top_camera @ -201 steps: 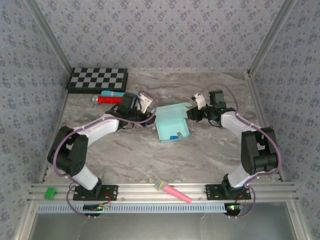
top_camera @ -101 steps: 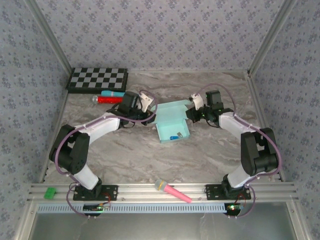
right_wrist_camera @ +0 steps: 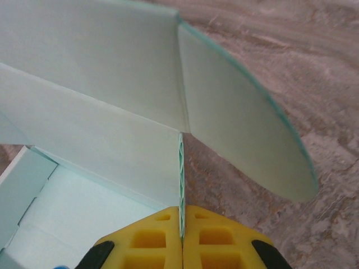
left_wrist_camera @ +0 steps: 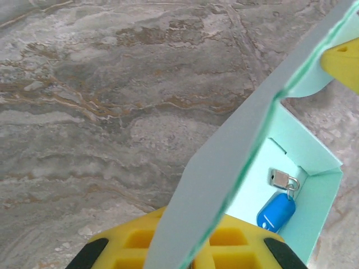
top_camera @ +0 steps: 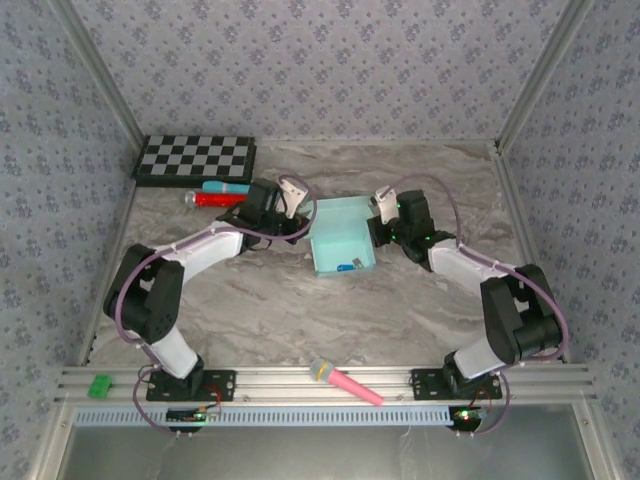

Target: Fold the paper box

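Observation:
The paper box (top_camera: 342,235) is pale aqua card, standing open in the middle of the table with its lid raised at the back. My left gripper (top_camera: 302,214) is shut on the left side of its raised lid, and in the left wrist view the thin card (left_wrist_camera: 224,168) runs up between the yellow fingers of that gripper (left_wrist_camera: 193,238). My right gripper (top_camera: 377,226) is shut on the right edge of the box's lid, its yellow pads (right_wrist_camera: 151,241) pinching the card edge of the box (right_wrist_camera: 95,95) at the gripper (right_wrist_camera: 182,218). A rounded flap (right_wrist_camera: 241,145) sticks out to the right. A blue key tag (left_wrist_camera: 276,210) with a small padlock lies inside the box.
A black-and-white checkerboard (top_camera: 195,158) lies at the back left, with a red tube (top_camera: 212,199) and a blue one (top_camera: 226,186) in front of it. A pink microphone toy (top_camera: 345,381) and a green block (top_camera: 99,386) rest on the front rail.
Both grippers have closed on the box's raised lid. The right arm has moved left toward the box, and the box has shifted slightly back with its lid standing more upright.

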Motion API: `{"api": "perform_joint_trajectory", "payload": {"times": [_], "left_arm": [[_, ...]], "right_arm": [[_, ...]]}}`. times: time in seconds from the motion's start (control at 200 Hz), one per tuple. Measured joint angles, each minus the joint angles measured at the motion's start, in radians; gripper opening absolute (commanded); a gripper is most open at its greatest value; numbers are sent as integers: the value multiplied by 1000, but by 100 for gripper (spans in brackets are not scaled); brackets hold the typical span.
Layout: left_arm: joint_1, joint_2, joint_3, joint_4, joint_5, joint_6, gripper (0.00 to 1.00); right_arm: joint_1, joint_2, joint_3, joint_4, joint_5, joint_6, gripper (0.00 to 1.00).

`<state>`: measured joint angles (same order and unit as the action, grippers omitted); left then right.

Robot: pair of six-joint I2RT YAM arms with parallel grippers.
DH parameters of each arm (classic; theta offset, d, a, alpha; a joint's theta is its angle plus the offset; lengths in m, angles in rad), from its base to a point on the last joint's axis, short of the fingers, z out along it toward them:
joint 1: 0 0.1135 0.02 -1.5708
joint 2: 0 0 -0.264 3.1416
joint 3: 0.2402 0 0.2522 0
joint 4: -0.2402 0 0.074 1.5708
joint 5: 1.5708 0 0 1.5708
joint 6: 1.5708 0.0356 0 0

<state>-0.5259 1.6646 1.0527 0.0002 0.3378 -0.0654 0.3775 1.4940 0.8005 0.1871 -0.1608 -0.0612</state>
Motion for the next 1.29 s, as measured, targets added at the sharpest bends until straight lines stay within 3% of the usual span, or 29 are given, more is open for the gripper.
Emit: {"api": "perform_joint_trajectory", "payload": {"times": [0.505,0.9,1.294], "left_arm": [[0,90,65,114,-140,-39,13],[0,105,65,166,-175,-90,16],[-3,105,40,203,-174,-124,19]], "right_arm": [[124,93,-2,237,356,111,4],[166,149,-4,336,466,163,4],[183,163,-28,394,507,181,11]]}}
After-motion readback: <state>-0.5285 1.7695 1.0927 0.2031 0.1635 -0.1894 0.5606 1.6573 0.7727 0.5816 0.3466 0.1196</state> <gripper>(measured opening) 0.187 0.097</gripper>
